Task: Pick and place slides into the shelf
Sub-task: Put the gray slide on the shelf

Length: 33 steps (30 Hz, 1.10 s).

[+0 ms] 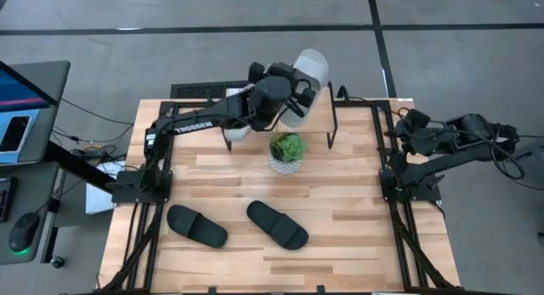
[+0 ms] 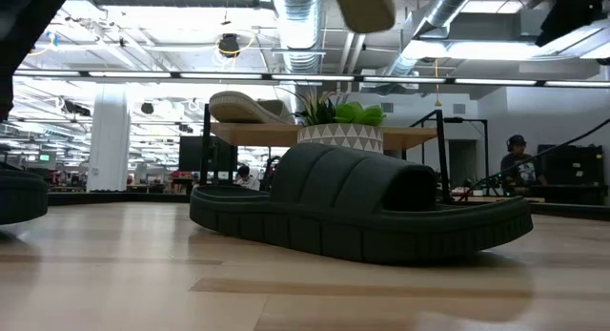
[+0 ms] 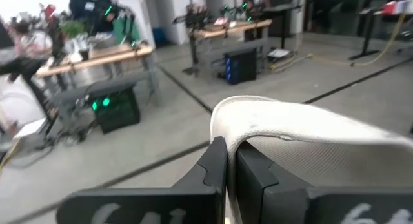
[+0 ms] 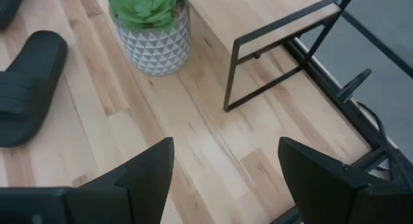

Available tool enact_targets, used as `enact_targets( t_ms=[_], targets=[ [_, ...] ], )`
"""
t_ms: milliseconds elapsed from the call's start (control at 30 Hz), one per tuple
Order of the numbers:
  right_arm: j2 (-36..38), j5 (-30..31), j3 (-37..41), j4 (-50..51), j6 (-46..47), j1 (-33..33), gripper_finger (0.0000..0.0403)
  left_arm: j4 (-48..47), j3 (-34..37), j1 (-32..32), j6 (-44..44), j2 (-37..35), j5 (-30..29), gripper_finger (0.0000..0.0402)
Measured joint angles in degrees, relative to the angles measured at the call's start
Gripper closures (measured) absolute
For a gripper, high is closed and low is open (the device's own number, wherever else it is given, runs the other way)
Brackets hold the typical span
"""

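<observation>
My left gripper (image 1: 293,95) is shut on a light grey slide (image 1: 311,72) and holds it high over the far side of the shelf (image 2: 286,134). This slide shows at the top of the low view (image 2: 367,7). Another light grey slide (image 2: 250,107) lies on its sole on the shelf's plank. Two black slides (image 1: 197,225) (image 1: 276,224) lie on the table near its front edge. My right gripper (image 4: 226,179) is open at the table's right side, above bare wood, with nothing between its fingers. My left gripper pinches a thin curved edge (image 3: 222,124) of the light grey slide between its two shut fingers (image 3: 216,162). The fingers reach out about level, toward the table's far side. The slide is lifted clear above the shelf. Which part of the slide this edge belongs to I cannot tell.
A green plant in a white patterned pot (image 1: 287,152) stands on the table just in front of the shelf, beside its black leg (image 4: 231,75). Black frame rails (image 1: 399,235) run along the table's left and right sides. A monitor and a mouse sit left of the table.
</observation>
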State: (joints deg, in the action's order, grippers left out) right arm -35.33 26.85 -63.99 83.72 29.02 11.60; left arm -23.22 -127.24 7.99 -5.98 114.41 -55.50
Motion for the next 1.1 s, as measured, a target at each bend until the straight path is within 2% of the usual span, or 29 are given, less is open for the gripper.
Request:
enact_targets(
  t_ms=[133, 467, 733, 1100],
  targets=[
    [1.53, 0.0, 1.18, -0.26, 0.04, 0.0, 0.0133, -5.0, 0.04, 1.1, -4.52, 0.0, -0.22, 0.0401],
    [3.3, -0.32, 1.97, -0.21, 0.04, 0.0, 0.0133, -3.31, 8.34, 1.37, -10.18, -0.08, -2.4, 0.0401],
    [3.26, -1.72, 1.97, -0.21, 0.48, 0.0, 0.0133, -2.83, 12.03, 2.56, -13.2, 0.0, -4.4, 0.0401],
    [3.24, -2.16, 1.97, -0.21, 0.57, 0.0, 0.0133, -3.24, 12.17, 4.88, -14.32, 0.0, -5.18, 0.0401]
  ],
)
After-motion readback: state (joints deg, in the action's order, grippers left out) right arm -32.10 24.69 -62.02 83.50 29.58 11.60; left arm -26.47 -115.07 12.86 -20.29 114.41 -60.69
